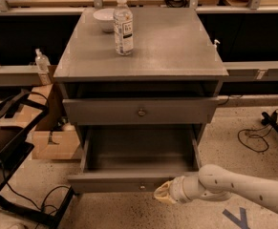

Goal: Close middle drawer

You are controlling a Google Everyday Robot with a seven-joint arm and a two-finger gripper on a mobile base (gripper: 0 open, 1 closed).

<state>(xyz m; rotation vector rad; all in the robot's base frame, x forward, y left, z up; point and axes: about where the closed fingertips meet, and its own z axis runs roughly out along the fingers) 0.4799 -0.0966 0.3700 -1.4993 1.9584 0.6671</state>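
Note:
The middle drawer [129, 181] of the grey cabinet is pulled far out, and its deep box is empty. Its low front panel faces me with a small brass knob [142, 186] at the centre. My gripper [162, 193], with a pale yellowish tip on a white arm, is low in front of that panel. It sits just right of and slightly below the knob, at or very near the drawer front. The taller-fronted drawer above [141, 110] stands slightly out with its own knob. The lowest drawer is hidden under the open one.
A water bottle [123, 25] and a white bowl [104, 19] stand on the cabinet top [167, 46]. A cardboard box [52, 144] and a black frame with cables [9, 142] are at the left. Cables [253, 135] lie on the floor at the right.

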